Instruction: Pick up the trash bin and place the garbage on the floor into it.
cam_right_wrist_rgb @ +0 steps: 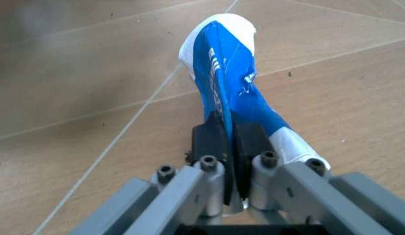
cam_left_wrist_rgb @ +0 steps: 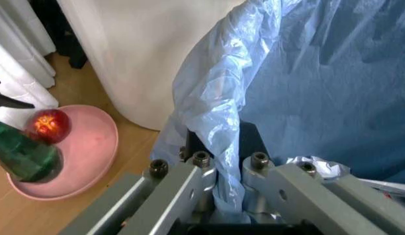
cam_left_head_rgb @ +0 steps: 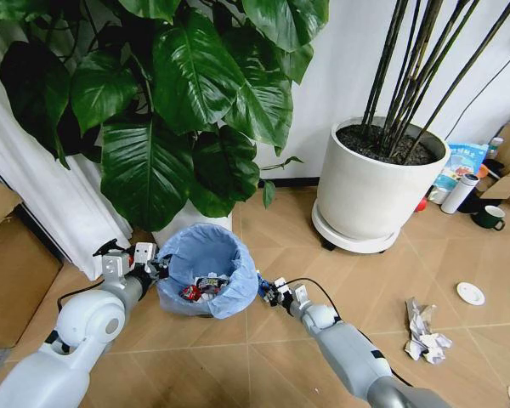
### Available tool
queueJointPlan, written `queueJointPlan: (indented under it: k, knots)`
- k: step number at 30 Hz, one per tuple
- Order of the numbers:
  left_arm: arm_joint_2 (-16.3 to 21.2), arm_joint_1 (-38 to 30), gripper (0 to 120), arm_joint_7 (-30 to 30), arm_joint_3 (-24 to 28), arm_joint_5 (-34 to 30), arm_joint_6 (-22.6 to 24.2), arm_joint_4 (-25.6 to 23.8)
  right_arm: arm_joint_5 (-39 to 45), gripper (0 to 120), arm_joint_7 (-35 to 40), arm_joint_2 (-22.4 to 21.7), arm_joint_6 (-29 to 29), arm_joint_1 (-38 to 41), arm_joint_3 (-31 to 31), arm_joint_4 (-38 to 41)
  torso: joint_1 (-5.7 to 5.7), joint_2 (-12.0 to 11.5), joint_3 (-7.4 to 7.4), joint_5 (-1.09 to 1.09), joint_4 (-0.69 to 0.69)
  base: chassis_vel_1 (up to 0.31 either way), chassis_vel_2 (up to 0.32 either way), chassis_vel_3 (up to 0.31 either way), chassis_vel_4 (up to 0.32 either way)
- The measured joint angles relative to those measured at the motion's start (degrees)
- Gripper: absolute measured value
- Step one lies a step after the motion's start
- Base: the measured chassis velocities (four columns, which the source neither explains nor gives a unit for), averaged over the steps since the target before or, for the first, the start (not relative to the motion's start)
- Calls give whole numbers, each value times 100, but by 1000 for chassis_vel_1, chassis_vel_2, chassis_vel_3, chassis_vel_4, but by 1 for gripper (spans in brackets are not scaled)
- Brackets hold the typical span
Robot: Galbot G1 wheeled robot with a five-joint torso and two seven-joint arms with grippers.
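From the head view, the trash bin [cam_left_head_rgb: 206,279] stands on the floor [cam_left_head_rgb: 365,280] just in front of the leafy plant's white pot [cam_left_head_rgb: 187,219], its crinkly light-blue bag folded over the rim. Inside it lie a red crushed can [cam_left_head_rgb: 190,291] and some pale scraps. The left claw [cam_left_head_rgb: 153,265] is at the bin's left rim, touching the bag. The right claw [cam_left_head_rgb: 268,291] is just beside the bin's right side, holding a small blue-and-white wrapper [cam_left_head_rgb: 262,287]. Well to the right of the bin, crumpled white paper [cam_left_head_rgb: 426,333] lies on the floor, with a white disc [cam_left_head_rgb: 470,293] beyond it. The big white pot of dark stems [cam_left_head_rgb: 376,187] stands behind and to the right of the bin.

In the left wrist view, the left claw [cam_left_wrist_rgb: 227,171] is closed narrow on the bag-covered rim of the bin [cam_left_wrist_rgb: 215,98], the blue plastic pinched between its pads. Beside the bin, a pink dish [cam_left_wrist_rgb: 91,147] sits on the floor.

In the right wrist view, the right claw [cam_right_wrist_rgb: 229,147] is closed tight on the wrapper [cam_right_wrist_rgb: 225,73], which sticks out past the fingertips above the wooden floor [cam_right_wrist_rgb: 91,98].
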Motion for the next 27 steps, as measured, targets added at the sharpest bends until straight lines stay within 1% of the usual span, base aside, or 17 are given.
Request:
queueJointPlan:
  k: [2,4,5,7,8,11,12,13,16,18,19,21,22,23,25,27]
  knots:
    - [6,14,0,0,-2,2,0,-2,23,0,35,-35,-4,-67,54,189,0,0,0,0,0,0,0,0,0]
    - [-1,42,0,2,-3,11,0,-5,142,0,123,-145,-40,-233,126,580,0,0,0,1,0,0,0,0,0]
    - [-1,42,0,2,-3,11,0,-5,142,0,123,-145,-40,-233,126,580,0,0,0,1,0,0,0,0,0]
    - [-4,64,0,5,-1,23,0,-8,293,0,196,-297,-94,-422,214,1034,0,0,0,0,-1,0,0,0,0]
    - [-4,64,0,5,-1,23,0,-8,293,0,196,-297,-94,-422,214,1034,0,0,0,0,-1,0,0,0,0]
    - [20,89,0,11,25,27,20,-13,344,0,227,-583,-56,-700,445,1790,0,0,0,1,0,0,0,0,0]
    - [37,93,0,22,42,28,33,-9,434,0,228,-725,-68,-801,499,2149,0,0,0,2,-2,0,0,0,0]
    - [37,93,0,22,42,28,33,-9,434,0,228,-725,-68,-801,499,2149,0,0,0,2,-2,0,0,0,0]
    - [60,78,0,64,106,26,72,44,825,0,240,-1199,-194,-1092,652,3312,0,0,0,2,1,0,0,0,0]
    - [64,39,0,83,159,2,91,81,1113,0,272,-1641,-336,-1269,744,4083,0,0,-1,2,0,0,0,0,0]
    - [64,39,0,83,159,2,91,81,1113,0,272,-1641,-336,-1269,744,4083,0,0,-1,2,0,0,0,0,0]
    - [64,-15,0,137,231,-13,111,125,1519,0,364,-2189,-569,-1460,775,5113,0,0,0,1,-3,0,0,0,0]
    - [59,-39,0,156,266,-28,121,145,1682,0,398,-2366,-658,-1514,774,5554,0,0,-1,0,-4,0,0,0,0]
    - [59,-39,0,156,266,-28,121,145,1682,0,398,-2366,-658,-1514,774,5554,0,0,-1,0,-4,0,0,0,0]
    - [52,-84,0,192,343,-34,151,189,1976,0,481,-2663,-819,-1576,679,6286,0,1,-1,0,-2,0,0,0,0]
    - [67,-137,0,220,445,-52,169,196,2131,0,531,-2844,-888,-1549,470,6713,0,1,-1,1,0,0,0,0,0]
